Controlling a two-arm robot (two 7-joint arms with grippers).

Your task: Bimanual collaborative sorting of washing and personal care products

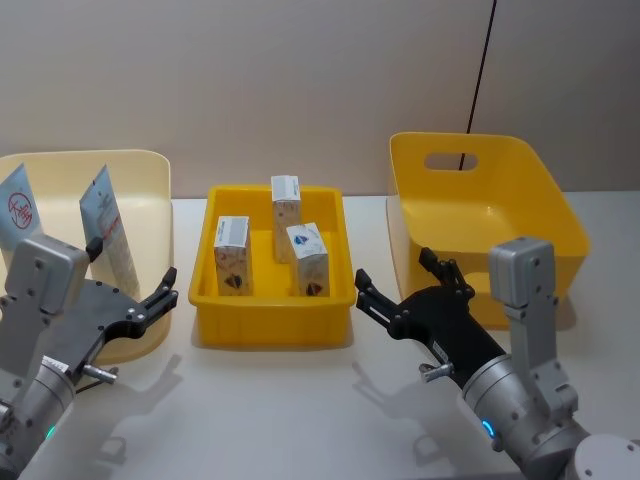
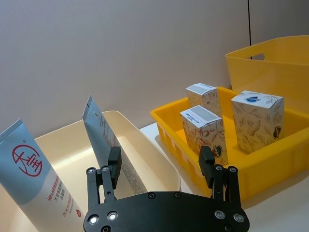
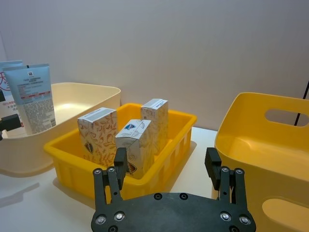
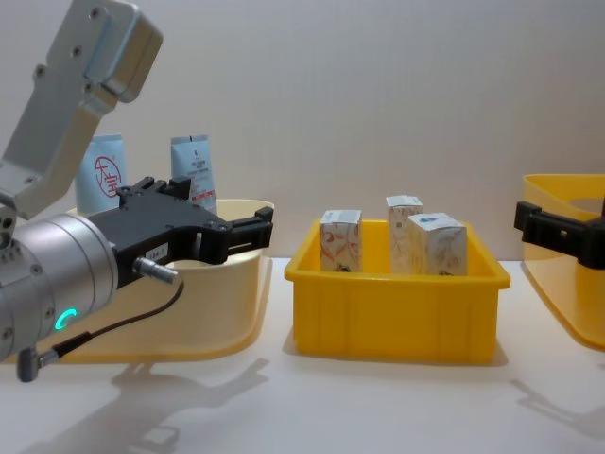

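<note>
Your left tool (image 2: 160,157) and right tool (image 3: 166,157) hovered empty, spread apart, near tray (image 1: 270,322). Pre-grasp step, I reckoned. Next: you needed one tool straddling carton (image 1: 232,255), then closing.

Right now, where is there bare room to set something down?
The deep yellow bin on the right is bare inside. The table strip before the yellow tray, between the open left gripper and right gripper, is free. The cream bin has room beside its two tubes. The tray is crowded by three cartons.
</note>
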